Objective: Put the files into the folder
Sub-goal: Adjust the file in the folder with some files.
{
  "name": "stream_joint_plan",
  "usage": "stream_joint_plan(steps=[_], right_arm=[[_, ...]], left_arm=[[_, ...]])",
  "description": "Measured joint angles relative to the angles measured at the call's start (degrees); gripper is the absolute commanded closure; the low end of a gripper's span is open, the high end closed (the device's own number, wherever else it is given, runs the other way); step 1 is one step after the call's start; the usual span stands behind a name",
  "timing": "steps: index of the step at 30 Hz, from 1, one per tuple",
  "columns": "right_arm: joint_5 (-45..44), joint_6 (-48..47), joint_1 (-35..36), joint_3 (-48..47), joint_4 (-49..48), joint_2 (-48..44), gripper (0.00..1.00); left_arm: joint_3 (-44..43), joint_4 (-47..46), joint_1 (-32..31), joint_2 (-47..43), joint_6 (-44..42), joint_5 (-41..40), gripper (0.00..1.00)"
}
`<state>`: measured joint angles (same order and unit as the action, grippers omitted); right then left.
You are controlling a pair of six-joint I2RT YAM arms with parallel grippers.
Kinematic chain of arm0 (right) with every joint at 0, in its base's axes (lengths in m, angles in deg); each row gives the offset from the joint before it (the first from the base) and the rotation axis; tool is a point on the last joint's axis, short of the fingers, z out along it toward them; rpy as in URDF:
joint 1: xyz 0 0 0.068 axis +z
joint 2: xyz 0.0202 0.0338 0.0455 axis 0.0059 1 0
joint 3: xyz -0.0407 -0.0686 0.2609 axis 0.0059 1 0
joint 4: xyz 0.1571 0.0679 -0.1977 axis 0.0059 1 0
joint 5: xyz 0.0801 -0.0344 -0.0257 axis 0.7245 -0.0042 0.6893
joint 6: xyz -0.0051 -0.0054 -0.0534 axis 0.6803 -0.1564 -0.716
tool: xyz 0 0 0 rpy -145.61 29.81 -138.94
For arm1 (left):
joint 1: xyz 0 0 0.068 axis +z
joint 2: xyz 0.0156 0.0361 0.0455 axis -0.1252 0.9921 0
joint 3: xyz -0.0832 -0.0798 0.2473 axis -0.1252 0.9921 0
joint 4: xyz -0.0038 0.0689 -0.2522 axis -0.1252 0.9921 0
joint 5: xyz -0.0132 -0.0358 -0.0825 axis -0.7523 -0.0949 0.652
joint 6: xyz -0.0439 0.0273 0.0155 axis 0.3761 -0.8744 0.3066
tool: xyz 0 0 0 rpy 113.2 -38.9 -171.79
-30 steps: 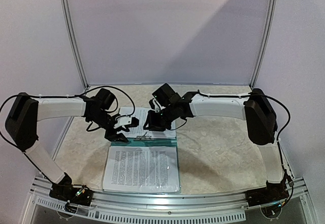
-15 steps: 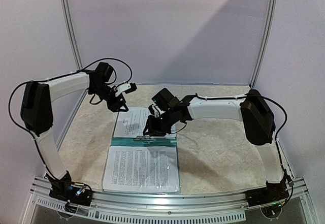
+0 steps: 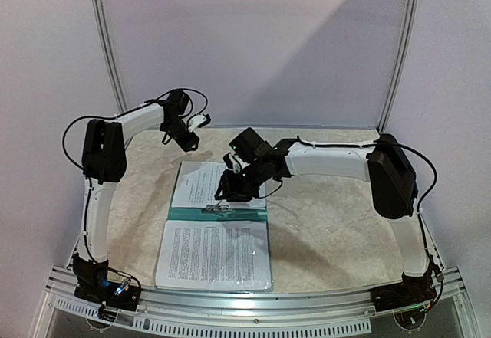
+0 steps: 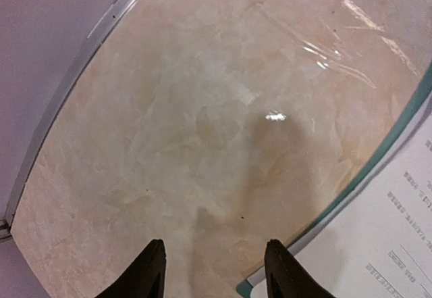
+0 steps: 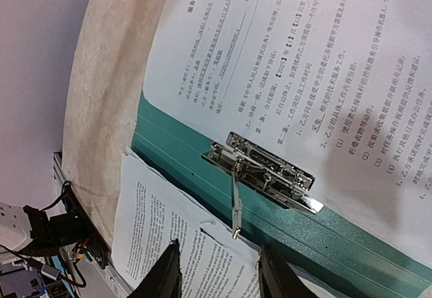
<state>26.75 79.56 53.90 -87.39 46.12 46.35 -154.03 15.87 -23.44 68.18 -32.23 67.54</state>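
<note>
Right gripper (image 5: pixel 217 249) hung empty, jaws apart, just above the silver clip (image 5: pixel 266 171).
Files (image 5: pixel 304 61) lay in the teal folder (image 5: pixel 177 157) either side of it; left gripper (image 4: pixel 214 245) gaped well away. I judged clipping next: work the lever (image 5: pixel 235 203).

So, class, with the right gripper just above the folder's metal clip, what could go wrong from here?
1. The right gripper might snag the clip's lever, which juts out over the teal folder.
2. The near sheets lie flat but could crease when the folder closes.
3. The left gripper hangs open over the table, so nothing steadies the folder if it gets pushed.
</note>
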Motion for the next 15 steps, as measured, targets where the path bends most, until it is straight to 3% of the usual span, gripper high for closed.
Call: stream_joint_plan(steps=[5,15], right_arm=[[-1.70,-0.94,-1.14,2.36,0.81,-3.13,0.60],[-5.77,-0.57,-4.76,11.41,-0.26,-9.05,0.59]], left_arm=[[-5.53,1.25,-0.44,4.13,-0.55,-3.58,0.49],[-1.22,3.28,-2.27,5.09,-3.39,-6.43,0.50]])
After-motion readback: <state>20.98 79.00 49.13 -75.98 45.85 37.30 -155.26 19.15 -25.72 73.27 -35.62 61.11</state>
